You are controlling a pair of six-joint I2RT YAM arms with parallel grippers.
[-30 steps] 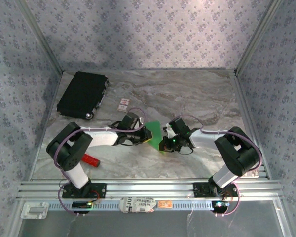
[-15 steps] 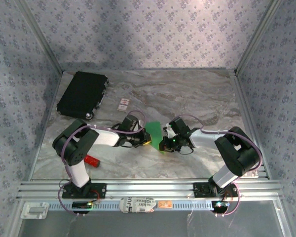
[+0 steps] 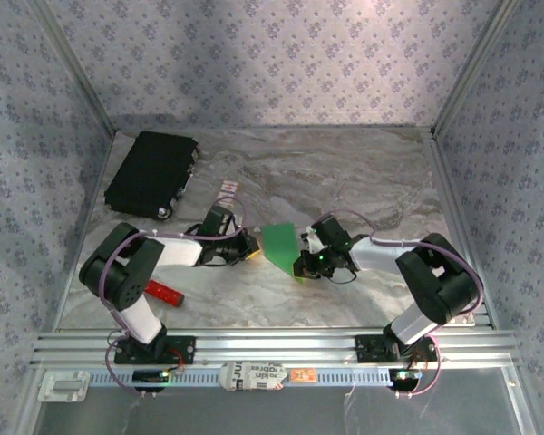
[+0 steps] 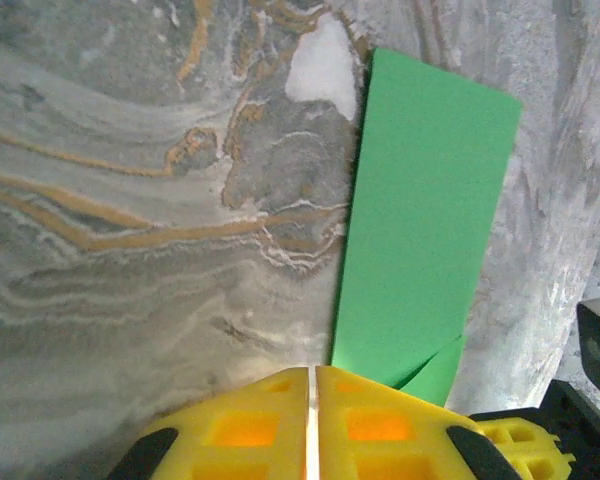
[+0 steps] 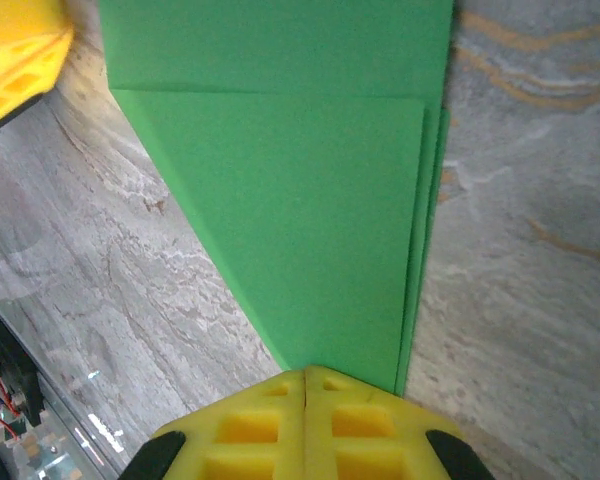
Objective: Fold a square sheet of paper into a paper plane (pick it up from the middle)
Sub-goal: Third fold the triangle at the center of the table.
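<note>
You are in the folding stage, I judge, not the pick-up. The paper (image 3: 279, 241) lies flat on the counter (image 3: 372, 181) as a narrow doubled strip between your two end effectors, with a slanted flap (image 5: 300, 230) creased over it and no dart shape yet. Your right end effector (image 5: 306, 385) has its fingers pressed together right at the strip's near tip, where the slanted edge meets the stacked edges. Whether it nips the paper or merely pins it down, you cannot tell. Your left end effector (image 4: 311, 385) is likewise pressed together with nothing between the fingers. The strip sits just ahead of it and to its right, a small folded corner nearest the tips. The next move probably calls for the right one to let go of the tip and move up to the strip's right edge. Thin paper may skid or buckle if that anchor slips. The only container, the black case (image 3: 152, 172), lies well beyond the left end effector, shut, so its contents are hidden.
</note>
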